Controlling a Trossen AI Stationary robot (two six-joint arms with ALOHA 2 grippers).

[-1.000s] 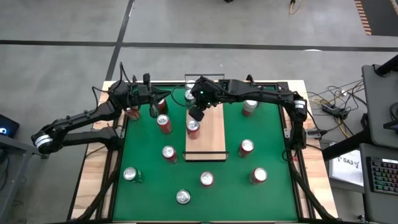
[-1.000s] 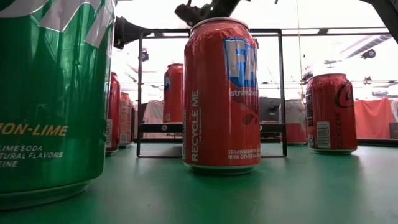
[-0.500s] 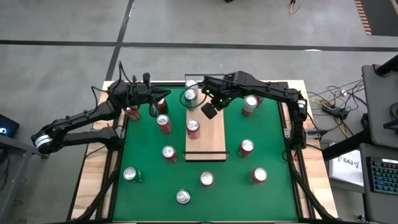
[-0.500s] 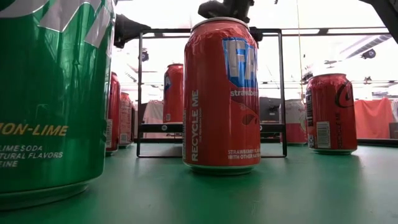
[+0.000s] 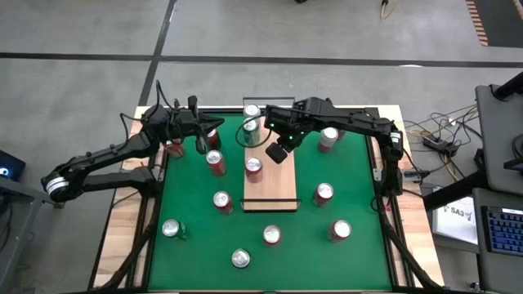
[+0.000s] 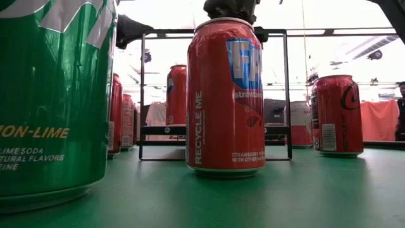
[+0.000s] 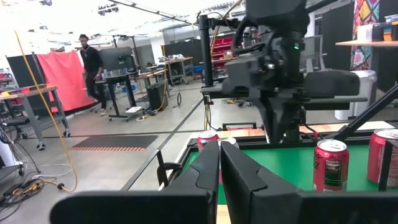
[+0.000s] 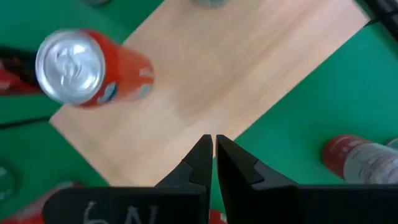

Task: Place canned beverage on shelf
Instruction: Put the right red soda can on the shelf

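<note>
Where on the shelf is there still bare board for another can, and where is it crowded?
The shelf has bare board from the red can to its near black rail, and along its right side. The far end is crowded: a green can stands there, and the shut right gripper hangs over the board beside the red can.

Room: grey concrete floor [image 5: 82,33] with dark seams around the tabletop [image 5: 127,220]. Red curtain [image 7: 59,81] behind a person [image 7: 93,71]; a black wheeled desk [image 7: 124,87] just beside that person. Striped floor mat [image 7: 112,142] near the desk. Bright ceiling lights [image 7: 62,12] above the curtain.
</note>
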